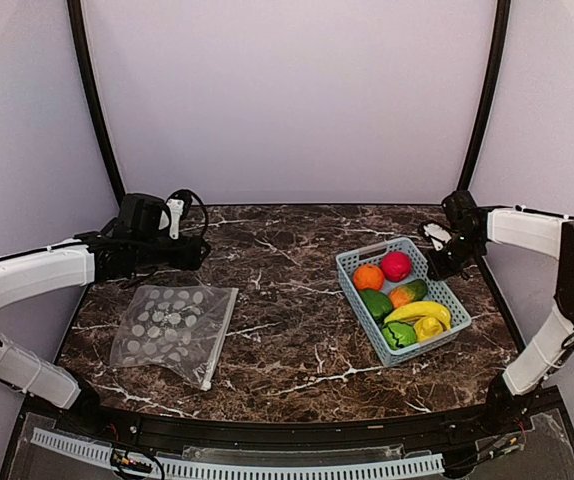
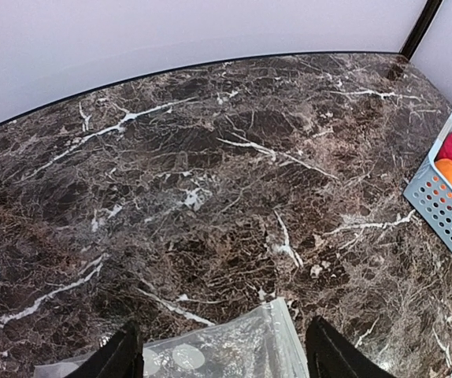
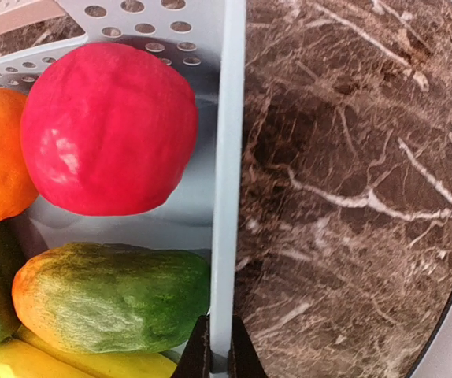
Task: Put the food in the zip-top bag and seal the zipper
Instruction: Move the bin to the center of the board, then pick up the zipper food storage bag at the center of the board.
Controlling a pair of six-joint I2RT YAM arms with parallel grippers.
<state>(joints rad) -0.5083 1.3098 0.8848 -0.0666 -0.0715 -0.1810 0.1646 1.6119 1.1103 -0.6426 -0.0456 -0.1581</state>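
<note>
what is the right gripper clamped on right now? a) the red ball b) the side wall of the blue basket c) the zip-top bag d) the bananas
b: in the right wrist view the right gripper pinches the thin side wall of the basket, while the red ball sits untouched inside.

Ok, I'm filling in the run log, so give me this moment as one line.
left hand: open above bag edge | right hand: shut on basket wall | food: in basket | bag: lying flat

Toy food [image 1: 402, 300] heaped in basket [image 1: 432, 345], right; dotted clear zip-top bag [image 1: 172, 322] flat, left.
</note>
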